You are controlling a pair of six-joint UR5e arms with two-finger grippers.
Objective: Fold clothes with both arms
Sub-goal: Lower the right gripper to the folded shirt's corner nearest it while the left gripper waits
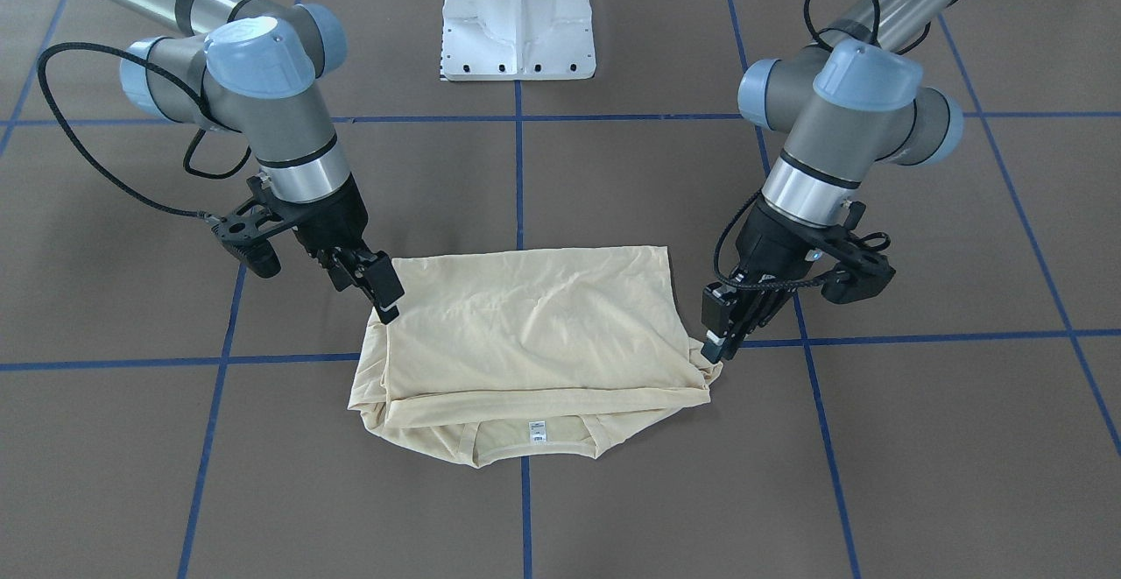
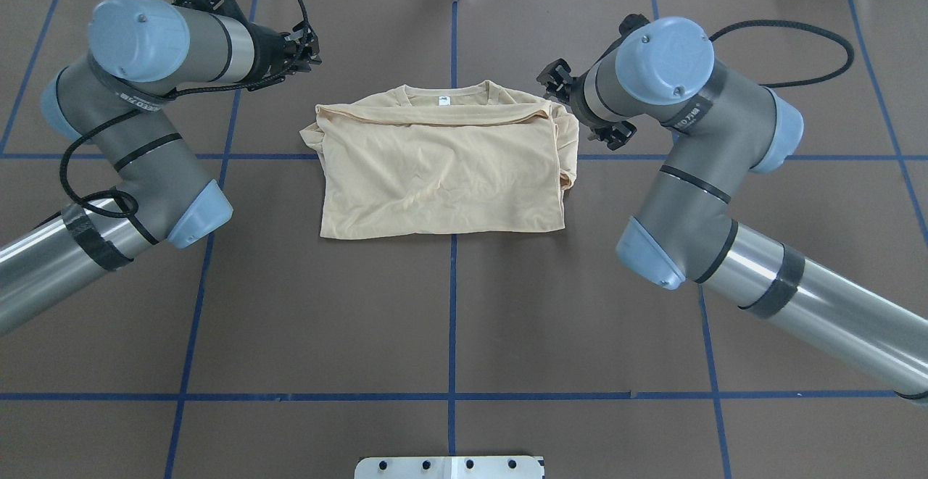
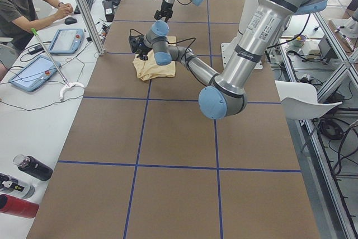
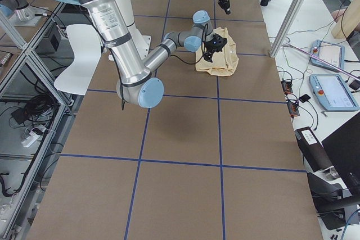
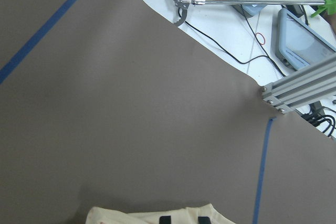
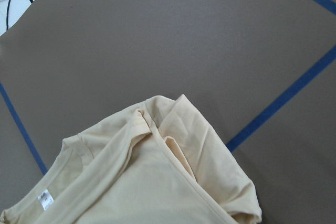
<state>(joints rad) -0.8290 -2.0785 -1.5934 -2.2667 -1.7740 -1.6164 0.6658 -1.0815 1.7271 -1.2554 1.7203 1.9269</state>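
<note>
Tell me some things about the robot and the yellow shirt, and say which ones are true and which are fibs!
1. The shirt is pale yellow. True.
2. The shirt is spread out with its sleeves sticking out. False: it is folded into a block with the sleeves tucked in.
3. A small white label shows at the neck. True.
4. Both grippers hang far away from the shirt. False: the left gripper and the right gripper are each at a side edge of it.
5. The lines on the table are red. False: they are blue.
</note>
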